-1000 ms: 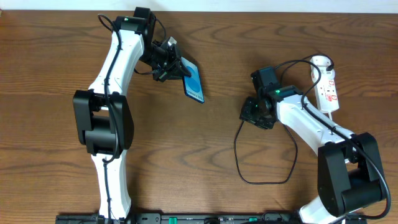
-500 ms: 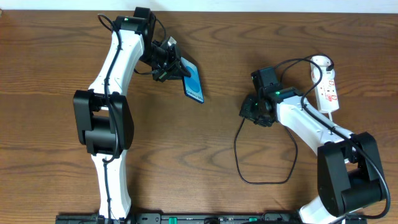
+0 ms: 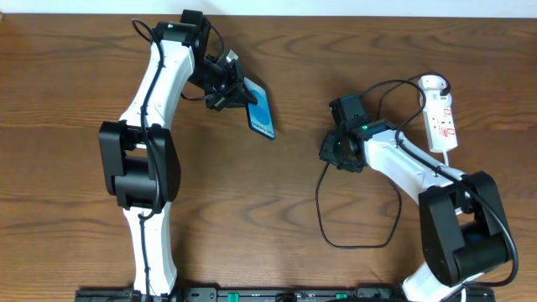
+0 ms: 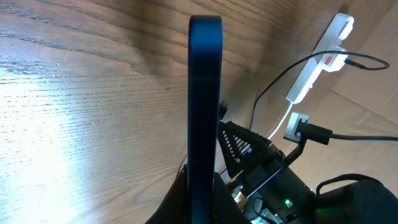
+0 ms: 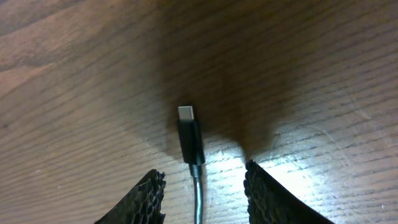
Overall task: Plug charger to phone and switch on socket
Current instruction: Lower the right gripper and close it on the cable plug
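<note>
Overhead, the table (image 3: 277, 218) is evenly, softly lit, with faint shadows. The left wrist view has pale glare on the wood at left; the phone (image 4: 205, 112), close to the lens, is dark and soft. The right wrist view is dim, with heavy shadow around the charger (image 5: 189, 140), one bright patch beside it, and the bottom edge perhaps out of focus.

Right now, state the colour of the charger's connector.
Charger connector: black, pale metal tip; best in right wrist view.

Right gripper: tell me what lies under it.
Under the right gripper, the charger plug lies flat on the wooden table, between the open fingers, touching neither. Its cable runs back out of view beneath the wrist. From overhead the gripper hides the plug.
</note>
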You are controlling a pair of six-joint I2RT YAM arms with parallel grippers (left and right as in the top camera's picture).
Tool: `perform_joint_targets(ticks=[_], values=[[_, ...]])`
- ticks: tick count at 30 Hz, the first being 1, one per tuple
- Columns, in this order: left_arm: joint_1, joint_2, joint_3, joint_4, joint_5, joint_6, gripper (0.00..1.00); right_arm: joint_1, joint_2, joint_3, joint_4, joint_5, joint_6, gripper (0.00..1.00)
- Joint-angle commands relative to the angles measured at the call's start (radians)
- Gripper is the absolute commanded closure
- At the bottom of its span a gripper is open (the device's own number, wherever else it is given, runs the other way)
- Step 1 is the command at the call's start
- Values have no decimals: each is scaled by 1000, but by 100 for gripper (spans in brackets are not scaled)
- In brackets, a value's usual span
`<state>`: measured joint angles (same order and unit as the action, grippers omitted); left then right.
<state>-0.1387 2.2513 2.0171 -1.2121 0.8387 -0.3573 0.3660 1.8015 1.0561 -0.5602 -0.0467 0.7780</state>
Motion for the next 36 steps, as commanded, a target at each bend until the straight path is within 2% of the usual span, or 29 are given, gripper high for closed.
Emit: perform_joint_targets(ticks=[1, 8, 14, 27, 36], values=[[2, -30, -1, -6, 23, 24, 93, 3, 34, -6, 2, 29, 14, 60], [2, -30, -1, -7, 23, 24, 92, 13, 134, -6, 33, 10, 19, 66], [2, -30, -1, -7, 24, 24, 93, 4, 137, -5, 37, -2, 18, 71], [2, -30, -1, -6, 24, 24, 93, 4, 136, -5, -18, -56, 18, 68], [2, -30, -1, -6, 24, 24, 93, 3, 137, -5, -36, -64, 29, 73]])
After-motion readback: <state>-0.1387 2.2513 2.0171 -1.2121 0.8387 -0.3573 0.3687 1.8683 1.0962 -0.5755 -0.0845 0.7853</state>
